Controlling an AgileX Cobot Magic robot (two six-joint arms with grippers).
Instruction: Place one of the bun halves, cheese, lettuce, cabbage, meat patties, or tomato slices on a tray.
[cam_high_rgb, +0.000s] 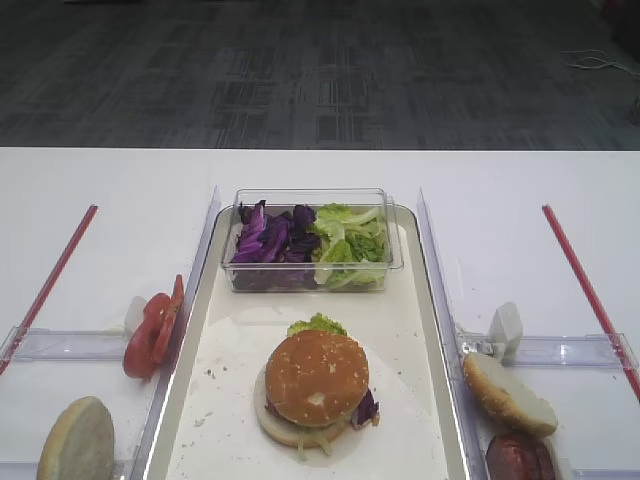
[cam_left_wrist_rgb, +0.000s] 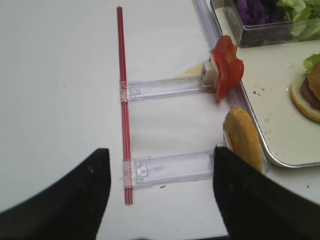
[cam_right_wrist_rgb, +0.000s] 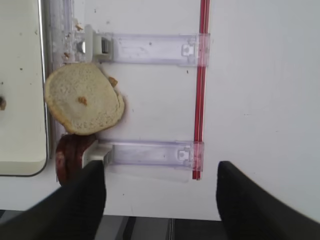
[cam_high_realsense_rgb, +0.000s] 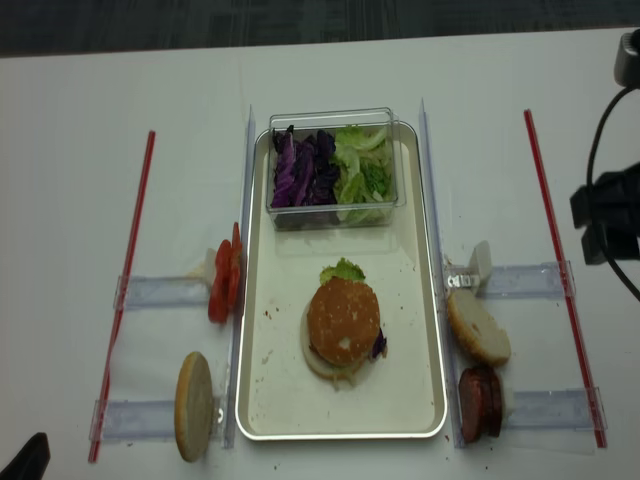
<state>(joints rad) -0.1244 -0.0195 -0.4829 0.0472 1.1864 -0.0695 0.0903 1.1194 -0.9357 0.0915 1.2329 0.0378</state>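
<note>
The burger sits stacked in the near half of the tray, and the sesame bun top rides on it, dome up, with lettuce peeking out behind and a scrap of cabbage at its right edge. Behind it on the tray, the clear box holds the rest of the purple and green leaves.

Right of the tray, a bun half with a pale cut face leans on its rack, and the meat patties stand just below it against the tray's edge. The right gripper hangs over bare table right of the tray, fingers spread wide, nothing between them.

Left of the tray, the tomato slices stand on edge against the rim, and a greyish bun half stands nearer the camera. The left gripper hovers over the table left of the tray, also spread and empty.

The stack looks finished, so I judge this a retreat or a pause. If another piece goes on, the smart play is to come straight down over it, fingers either side of its edges, squeeze gently so the bread is not crushed, lift clear of the rack, and set it flat on bare paper beside the burger without nudging the stack.
</note>
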